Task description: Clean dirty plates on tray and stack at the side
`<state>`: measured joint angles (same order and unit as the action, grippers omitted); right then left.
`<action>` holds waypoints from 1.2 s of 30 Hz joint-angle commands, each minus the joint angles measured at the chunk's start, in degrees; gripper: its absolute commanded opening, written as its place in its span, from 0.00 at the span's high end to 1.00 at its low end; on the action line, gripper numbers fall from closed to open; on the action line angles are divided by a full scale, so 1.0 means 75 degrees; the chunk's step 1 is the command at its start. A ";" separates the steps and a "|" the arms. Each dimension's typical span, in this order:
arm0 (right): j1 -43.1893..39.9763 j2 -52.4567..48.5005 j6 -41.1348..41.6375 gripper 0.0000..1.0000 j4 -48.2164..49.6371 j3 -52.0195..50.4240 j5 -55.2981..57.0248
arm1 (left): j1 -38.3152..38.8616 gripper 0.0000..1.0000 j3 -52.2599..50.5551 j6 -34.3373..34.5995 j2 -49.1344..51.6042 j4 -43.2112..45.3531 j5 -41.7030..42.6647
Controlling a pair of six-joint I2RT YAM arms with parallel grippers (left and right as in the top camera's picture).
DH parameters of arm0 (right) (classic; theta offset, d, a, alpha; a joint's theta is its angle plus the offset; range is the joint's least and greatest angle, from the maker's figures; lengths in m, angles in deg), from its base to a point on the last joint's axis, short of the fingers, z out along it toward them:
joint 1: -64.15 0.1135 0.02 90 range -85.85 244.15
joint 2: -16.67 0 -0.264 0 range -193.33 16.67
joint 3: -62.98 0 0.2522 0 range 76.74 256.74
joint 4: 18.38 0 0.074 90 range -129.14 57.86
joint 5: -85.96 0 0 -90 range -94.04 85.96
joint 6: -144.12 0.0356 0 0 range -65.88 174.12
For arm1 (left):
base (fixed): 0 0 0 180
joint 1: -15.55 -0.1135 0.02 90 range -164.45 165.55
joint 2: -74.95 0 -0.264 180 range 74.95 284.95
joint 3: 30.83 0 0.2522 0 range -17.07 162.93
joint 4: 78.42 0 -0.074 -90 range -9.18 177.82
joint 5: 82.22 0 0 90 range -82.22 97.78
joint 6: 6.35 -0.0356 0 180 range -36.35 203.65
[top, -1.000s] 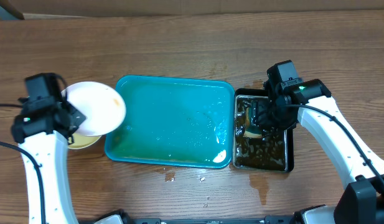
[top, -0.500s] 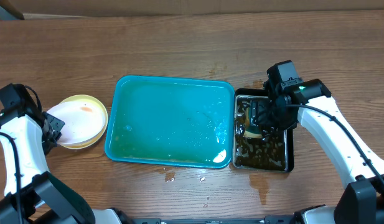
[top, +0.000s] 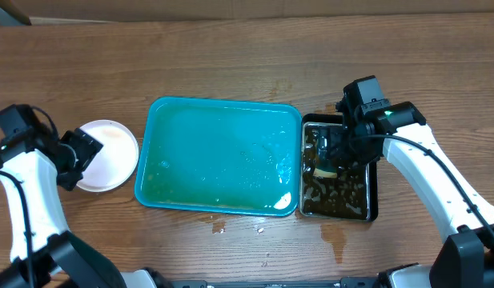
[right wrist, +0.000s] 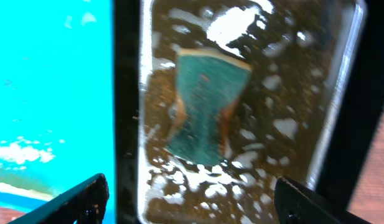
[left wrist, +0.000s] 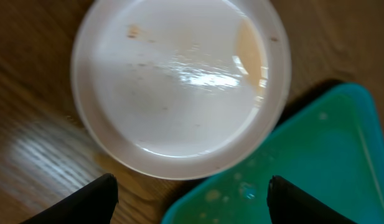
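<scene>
Plate stack (top: 109,146) lies on the wooden table (top: 230,64) at 9 o'clock of the teal tray (top: 222,120), outside it, with its rim just beside the tray's left edge. The top plate (left wrist: 173,93) is white and flat. It has a faint tan film at its 2 o'clock and a small speck at 11 o'clock. In the left wrist view a pale yellowish sliver (left wrist: 120,180) shows under it at 7 o'clock; the plate count beneath cannot be told. The tray holds no plates, only a wet, soapy sheen, with foam near its 4 o'clock corner. Left gripper (top: 74,158) is at 9 o'clock of the stack, its jaws spread wide with nothing between them. The black pan (top: 373,196) of brown, foamy water sits at 3 o'clock of the tray, just beside it. A green sponge (right wrist: 207,106) with tan sides lies in the water. Right gripper (top: 343,150) is over the pan's upper half, jaws spread and holding nothing. Water spots (top: 336,236) mark the table at 6 o'clock of the pan.
</scene>
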<state>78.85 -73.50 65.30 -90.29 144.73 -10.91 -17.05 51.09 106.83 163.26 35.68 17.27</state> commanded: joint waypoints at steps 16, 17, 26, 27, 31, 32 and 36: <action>0.0017 0.0108 0.0746 0.00 -0.0778 0.0096 -0.0146 | 0.3372 0.00 0.0184 -0.1953 -0.0933 -0.3276 0.0361; 0.0017 0.0149 0.0749 0.00 -0.0901 0.0093 -0.0146 | 0.3386 0.00 0.0178 -0.2002 -0.0950 -0.3407 0.0364; 0.0105 0.1603 0.1151 0.00 -0.0994 -0.0114 0.0242 | 0.3456 0.00 -0.0303 -0.2468 -0.2576 -0.3124 0.0481; 0.0105 0.1926 0.1151 0.00 -0.0903 -0.0219 0.0286 | 0.3456 0.00 -0.0484 -0.2468 -0.2964 -0.2888 0.0481; 0.0105 0.3264 0.1148 0.00 -0.0600 -0.0810 0.0428 | 0.3456 0.00 -0.1247 -0.2471 -0.4523 -0.2162 0.0481; 0.0105 0.3681 0.1145 0.00 -0.0484 -0.1026 0.0539 | 0.3456 0.00 -0.1425 -0.2474 -0.4905 -0.2011 0.0484; 0.0134 0.5321 0.1142 0.00 0.0020 -0.1792 0.1113 | 0.3453 0.00 -0.2022 -0.2396 -0.6324 -0.1553 0.0484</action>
<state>79.38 -38.86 73.48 -91.32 133.93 -6.69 8.46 38.08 89.41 119.46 23.20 21.03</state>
